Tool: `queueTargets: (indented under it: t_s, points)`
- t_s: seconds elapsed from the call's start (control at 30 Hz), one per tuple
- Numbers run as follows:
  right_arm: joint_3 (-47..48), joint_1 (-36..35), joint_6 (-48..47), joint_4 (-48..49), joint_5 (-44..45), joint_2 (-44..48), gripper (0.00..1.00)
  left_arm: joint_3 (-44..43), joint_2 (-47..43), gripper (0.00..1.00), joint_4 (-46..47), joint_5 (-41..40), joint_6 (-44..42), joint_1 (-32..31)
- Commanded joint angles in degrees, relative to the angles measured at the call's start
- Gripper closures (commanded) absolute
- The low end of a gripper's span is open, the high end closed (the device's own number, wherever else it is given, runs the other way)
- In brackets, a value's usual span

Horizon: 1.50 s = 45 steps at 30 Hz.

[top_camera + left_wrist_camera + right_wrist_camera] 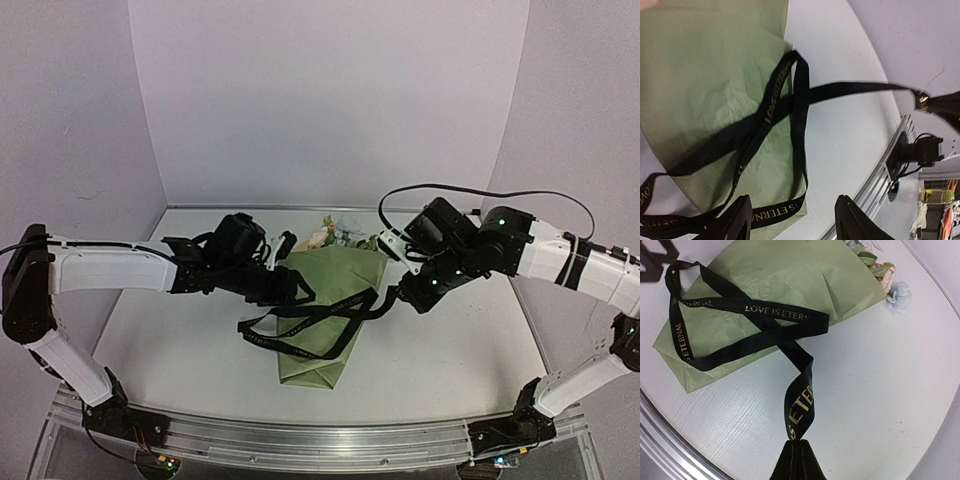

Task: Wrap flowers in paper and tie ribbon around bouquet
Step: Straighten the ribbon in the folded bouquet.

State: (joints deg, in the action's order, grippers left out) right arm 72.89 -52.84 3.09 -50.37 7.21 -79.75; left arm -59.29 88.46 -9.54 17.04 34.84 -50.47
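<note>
A robotics lab cell is showing itself here: plain pale walls (330,100) are enclosing a white desk (450,350), and an aluminium rail (320,442) is carrying cabled arm bases (105,412).

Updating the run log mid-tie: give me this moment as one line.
left gripper: open, over ribbon | right gripper: shut on ribbon end | ribbon: looped loosely across bouquet | bouquet: lying on table

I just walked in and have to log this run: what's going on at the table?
The right end effector is shut on one end of the black ribbon. It lies loosely crossed over the paper-wrapped bouquet on the table, not yet tied. The left end effector hangs open above it, holding nothing.
</note>
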Motion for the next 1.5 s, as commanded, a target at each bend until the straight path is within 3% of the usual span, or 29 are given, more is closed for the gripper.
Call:
queueTargets:
  t_s: [0.0,0.27,0.63,0.83,0.93,1.07,1.2,1.47]
  points:
    - [-0.56,0.93,2.18,-2.36,1.57,3.29,1.0,-5.61,6.95,0.41,-6.05,-3.82,-6.79,-6.65]
    - [-1.87,0.89,3.4,-2.45,0.6,3.91,1.0,-18.17,20.05,0.42,-12.81,-8.53,-10.71,-12.33]
    - [-3.14,1.04,3.08,-2.28,0.79,5.14,1.0,-24.42,26.2,0.45,-17.75,-12.23,-11.72,-15.04]
    - [-3.86,1.24,3.1,-2.2,0.97,5.77,1.0,-24.26,26.64,0.61,-17.91,-12.39,-11.23,-15.52]
    - [-4.36,1.46,2.97,-2.19,1.21,6.29,1.0,-22.8,25.48,0.79,-16.56,-12.52,-10.5,-15.52]
    - [-4.9,1.95,2.86,-2.2,1.56,7.4,1.0,-18.36,20.89,0.99,-13.49,-15.41,-8.39,-15.36]
    - [-4.86,2.59,2.67,-2.33,2.0,8.8,1.0,-11.41,10.62,1.0,-10.2,-24.44,-4.29,-12.26]
    - [-0.76,3.64,0.29,-4.67,3.01,10.0,1.0,-0.86,-17.88,1.0,-8.24,-40.06,1.25,4.0]
